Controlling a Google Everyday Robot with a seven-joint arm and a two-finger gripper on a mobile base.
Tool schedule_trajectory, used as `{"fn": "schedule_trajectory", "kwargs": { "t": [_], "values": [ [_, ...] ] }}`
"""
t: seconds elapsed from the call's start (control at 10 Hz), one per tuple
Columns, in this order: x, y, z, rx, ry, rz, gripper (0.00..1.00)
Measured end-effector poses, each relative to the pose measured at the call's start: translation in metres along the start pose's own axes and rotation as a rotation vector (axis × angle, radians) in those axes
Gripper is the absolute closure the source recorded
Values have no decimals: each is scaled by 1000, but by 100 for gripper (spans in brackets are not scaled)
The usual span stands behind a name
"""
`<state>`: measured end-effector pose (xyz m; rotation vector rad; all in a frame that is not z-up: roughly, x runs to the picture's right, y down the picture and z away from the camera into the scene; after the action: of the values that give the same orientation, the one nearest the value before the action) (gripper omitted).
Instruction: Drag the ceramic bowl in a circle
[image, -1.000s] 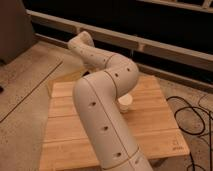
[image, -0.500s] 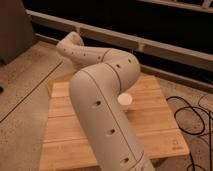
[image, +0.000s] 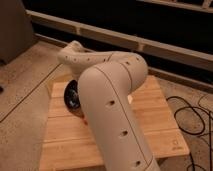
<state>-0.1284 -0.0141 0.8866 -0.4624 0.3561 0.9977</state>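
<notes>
The big beige arm (image: 112, 107) blocks most of the view here, bending across the wooden bench (image: 160, 120) toward its left side. The ceramic bowl (image: 73, 95) is up off the bench near the left edge, only its dark glossy rim peeking out from behind the arm. The tool itself is hidden behind the arm near the bowl, fingers pressed together. Black cables (image: 192, 117) lie on the floor at right.
</notes>
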Motion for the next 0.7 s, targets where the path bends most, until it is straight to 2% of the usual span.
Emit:
{"fn": "schedule_trajectory", "kwargs": {
  "t": [0.2,0.5,0.7],
  "values": [
    [18,-4,8,-13,19,20,100],
    [38,-41,17,36,73,82,100],
    [38,-64,20,73,98,119,100]
  ]
}}
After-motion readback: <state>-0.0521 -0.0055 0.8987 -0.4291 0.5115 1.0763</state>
